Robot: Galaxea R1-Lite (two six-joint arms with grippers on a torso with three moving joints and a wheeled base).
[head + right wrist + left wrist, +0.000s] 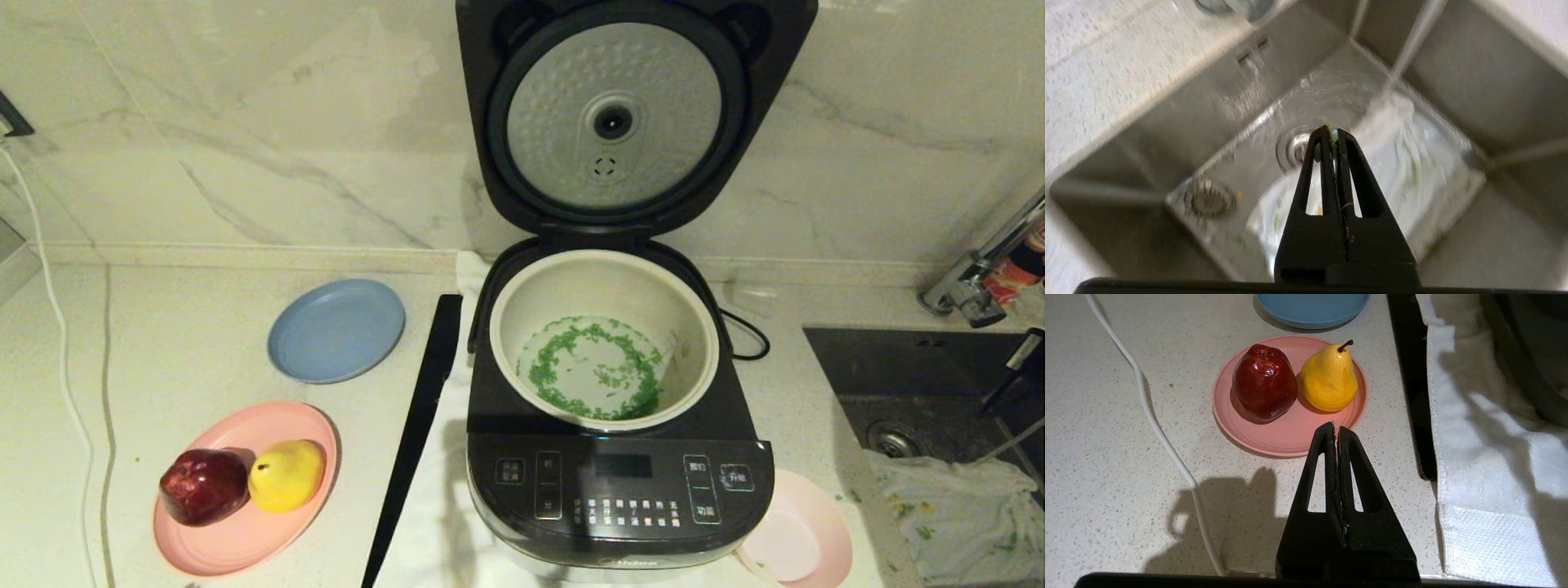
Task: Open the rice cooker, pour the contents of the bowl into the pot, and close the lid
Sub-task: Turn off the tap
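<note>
Lid (620, 114) of the dark grey-black rounded-square rice cooker (618, 482) stands upright w/ its dimpled silver underside facing front. Round cream-white inner pot (604, 286) sits in the body, holding chopped bright green bits (600, 369) in clear water. Small pale pink round bowl (796, 535) rests on the counter, touching the cooker's front right corner.

Right gripper (1334, 131) hangs over the grey steel sink (1147, 134), fingers clenched together w/ a few green flecks stuck at the tips; a white stained cloth (1404, 163) lies below it, drain just beside.

Left gripper (1336, 428) is parked, fingers pressed shut on nothing, above the speckled counter; just ahead is a flat pink plate (1286, 437) w/ red apple (1263, 381) and yellow pear (1329, 377), blue plate (1312, 308) beyond.
</note>
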